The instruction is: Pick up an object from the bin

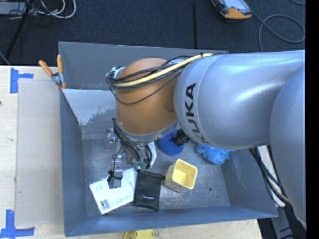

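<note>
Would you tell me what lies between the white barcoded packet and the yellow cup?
In the camera view, a flat black pouch lies between the white packet and the yellow cup.

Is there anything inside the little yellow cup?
Empty. The yellow cup lies near the bin's front with its mouth turned up toward the camera, and inside you see just its own yellow walls and bottom.

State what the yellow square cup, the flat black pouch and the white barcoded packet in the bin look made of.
Yellow square cup: likely moulded plastic, smooth, evenly coloured walls. Flat black pouch: probably fabric or soft synthetic, matt, limp edges. White barcoded packet: paper or card, perhaps film-wrapped, with printed barcode.
</note>
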Robot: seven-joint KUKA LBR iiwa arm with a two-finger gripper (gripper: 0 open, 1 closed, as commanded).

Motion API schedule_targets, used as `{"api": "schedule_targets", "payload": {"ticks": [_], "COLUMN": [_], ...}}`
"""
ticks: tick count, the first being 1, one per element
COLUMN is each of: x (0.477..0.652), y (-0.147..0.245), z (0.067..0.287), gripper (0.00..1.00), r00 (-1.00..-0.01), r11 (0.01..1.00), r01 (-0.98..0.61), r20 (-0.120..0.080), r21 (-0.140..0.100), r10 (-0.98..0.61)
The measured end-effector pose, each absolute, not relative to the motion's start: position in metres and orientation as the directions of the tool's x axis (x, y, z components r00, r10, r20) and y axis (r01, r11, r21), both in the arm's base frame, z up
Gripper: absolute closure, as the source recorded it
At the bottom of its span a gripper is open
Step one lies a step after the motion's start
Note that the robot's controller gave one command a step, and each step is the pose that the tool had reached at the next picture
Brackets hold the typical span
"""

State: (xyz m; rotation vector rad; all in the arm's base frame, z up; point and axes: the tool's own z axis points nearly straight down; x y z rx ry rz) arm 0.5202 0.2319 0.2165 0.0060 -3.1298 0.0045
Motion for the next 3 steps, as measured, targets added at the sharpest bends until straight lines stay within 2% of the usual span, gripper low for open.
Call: {"api": "schedule_targets", "payload": {"ticks": [1,2,3], "x": [0.522,0.522,0.523], "y": [0.231,0.214,0.215], "z": [0.221,0.172,0.112], "gripper": [0.00,0.00,0.00], "r00": [-1.000,-0.998,-0.979], "r11": [1.000,0.998,0.979], "r01": [0.001,-0.058,-0.203], "r20": [0.004,-0.002,0.000], "r21": [-0.001,0.001,-0.001], "r10": [0.001,-0.058,-0.203]}}
